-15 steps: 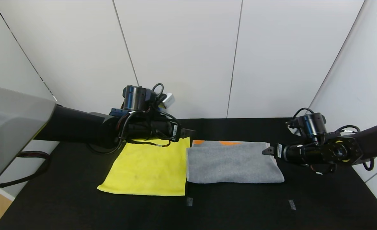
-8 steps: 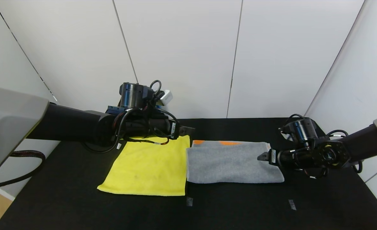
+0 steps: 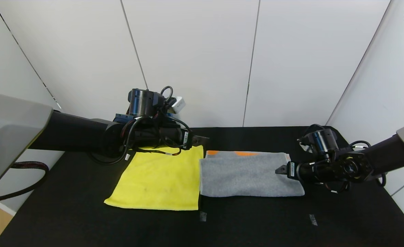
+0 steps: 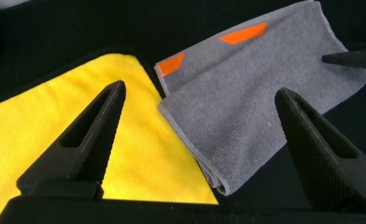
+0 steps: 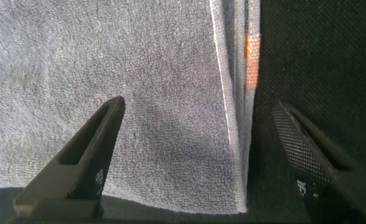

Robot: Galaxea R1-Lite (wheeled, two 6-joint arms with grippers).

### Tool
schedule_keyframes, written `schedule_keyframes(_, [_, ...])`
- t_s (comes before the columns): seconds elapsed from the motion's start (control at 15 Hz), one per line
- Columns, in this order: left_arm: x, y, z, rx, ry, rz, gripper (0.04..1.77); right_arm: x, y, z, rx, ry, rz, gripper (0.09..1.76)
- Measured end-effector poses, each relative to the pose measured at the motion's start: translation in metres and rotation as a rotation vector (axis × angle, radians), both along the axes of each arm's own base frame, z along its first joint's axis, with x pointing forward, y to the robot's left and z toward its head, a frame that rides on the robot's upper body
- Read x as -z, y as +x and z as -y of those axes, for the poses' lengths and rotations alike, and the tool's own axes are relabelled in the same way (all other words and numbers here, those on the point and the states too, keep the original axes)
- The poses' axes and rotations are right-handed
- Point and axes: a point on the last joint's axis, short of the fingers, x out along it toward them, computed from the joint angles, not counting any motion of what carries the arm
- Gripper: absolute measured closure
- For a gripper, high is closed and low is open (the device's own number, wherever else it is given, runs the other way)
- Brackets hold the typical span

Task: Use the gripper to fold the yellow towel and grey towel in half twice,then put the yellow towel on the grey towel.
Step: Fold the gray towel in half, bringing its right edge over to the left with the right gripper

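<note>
Since both tools are wide open and holding nothing, I'd say the second fold is next: grey towel (image 3: 246,175) lies under the right tool (image 3: 280,170), yellow towel (image 3: 160,178) below the left tool (image 3: 202,140), so grab an edge.

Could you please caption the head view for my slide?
Open right gripper reaches the grey towel beside the yellow towel.

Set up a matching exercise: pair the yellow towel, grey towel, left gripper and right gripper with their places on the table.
Things:
1. yellow towel
2. grey towel
3. left gripper
4. right gripper

Places:
A. open, at the grey towel's right end
B. lying flat on the left side
C. open, above the yellow towel's far right corner
D. folded, beside the yellow one, orange patches at the far edge

Pairs: 1-B, 2-D, 3-C, 4-A
</note>
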Motion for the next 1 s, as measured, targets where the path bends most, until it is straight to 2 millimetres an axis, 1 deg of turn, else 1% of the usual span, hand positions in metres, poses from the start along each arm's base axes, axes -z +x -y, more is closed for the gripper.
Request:
schedule_keyframes(0.13, [0.0002,0.0001,0.0000,0.000,0.000,-0.001,0.11,0.0015,0.0001,-0.0005,-0.002,0.000,-0.004,0.55])
schedule_keyframes(0.2, [0.0002,0.0001,0.0000,0.000,0.000,0.000,0.11,0.0018,0.0000,-0.0004,-0.002,-0.001,-0.005,0.70])
schedule_keyframes(0.33, [0.0001,0.0001,0.0001,0.000,0.000,0.000,0.11,0.0024,0.0001,-0.0008,-0.004,0.000,-0.007,0.94])
schedule_keyframes(0.4, [0.0000,0.0001,0.0000,-0.001,0.000,0.000,0.11,0.0026,0.0001,-0.0009,-0.003,0.000,-0.007,1.03])
schedule_keyframes(0.47, [0.0000,0.0001,0.0000,-0.001,0.001,0.000,0.11,0.0027,0.0001,-0.0009,-0.004,0.000,-0.008,1.18])
schedule_keyframes(0.53, [0.0000,0.0001,0.0000,-0.002,0.000,0.000,0.11,0.0029,0.0001,-0.0009,-0.004,0.001,-0.009,1.76])
schedule_keyframes(0.6, [0.0000,0.0001,0.0000,-0.002,0.001,0.000,0.11,0.0030,0.0000,-0.0009,-0.004,0.001,-0.009,1.71])
schedule_keyframes(1.0, [-0.0005,0.0002,-0.0001,-0.002,0.000,0.001,0.10,0.0030,0.0002,-0.0006,-0.004,0.002,-0.009,1.71])
